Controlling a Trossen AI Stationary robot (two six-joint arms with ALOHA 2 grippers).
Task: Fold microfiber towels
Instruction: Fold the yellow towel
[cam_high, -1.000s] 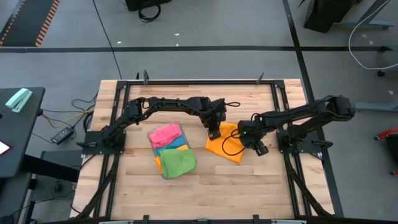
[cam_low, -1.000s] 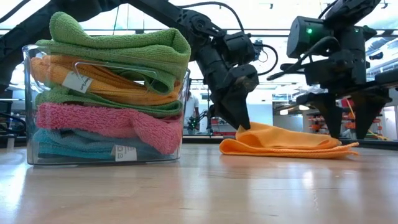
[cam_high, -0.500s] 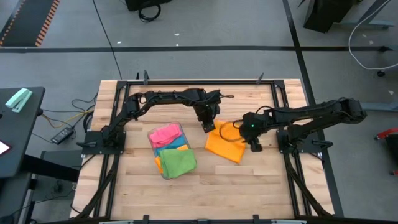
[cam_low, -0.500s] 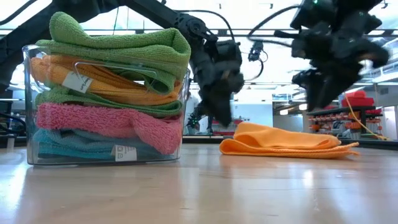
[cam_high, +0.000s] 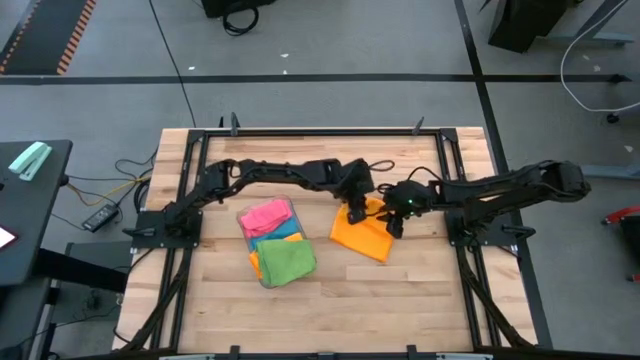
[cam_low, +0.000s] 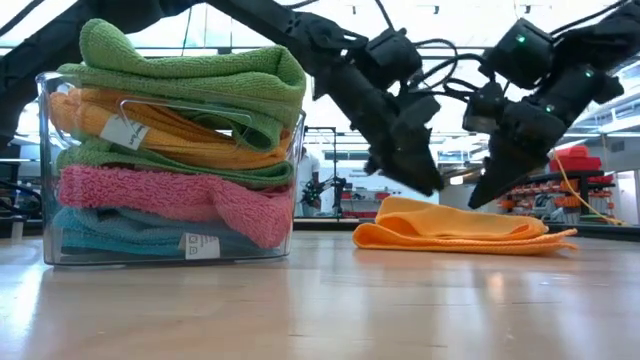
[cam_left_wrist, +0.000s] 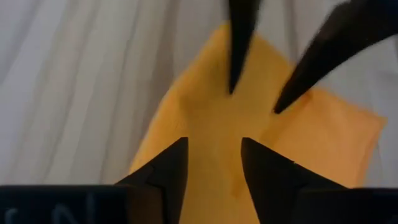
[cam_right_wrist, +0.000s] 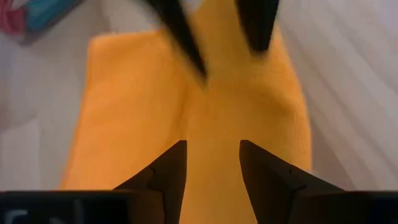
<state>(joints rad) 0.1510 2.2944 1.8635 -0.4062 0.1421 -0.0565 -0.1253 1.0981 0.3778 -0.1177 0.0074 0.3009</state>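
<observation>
an orange towel (cam_high: 362, 232) is seen lying folded and flat on the wooden table (cam_high: 400, 290), right of a clear bin (cam_low: 45, 150) in which folded towels (cam_low: 180, 150) of green, orange, pink and blue are stacked. the left gripper (cam_high: 353, 210) is held just above the towel's far edge, and the right gripper (cam_high: 394, 221) just above its right side, the two tips close together but apart; in the low view both are seen tilted toward each other over the cloth, neither touching it. both pairs of fingers are parted with a clear gap between them, and nothing is held by either, as is shown in both wrist views, where only orange cloth (cam_left_wrist: 211, 143) lies beyond the fingers. the towel is judged to be light, soft and limp, so that it would sag and drape from any point lifted, and its loose layers could slip apart; it is best pinched at a corner or along an edge with all layers caught together. the table is smooth, pale wood with some sheen, so the cloth may slide when pushed. the table is bounded by a black frame (cam_high: 320, 130); beyond it a grey floor with cables is seen, and in the low view a bright workshop room.
</observation>
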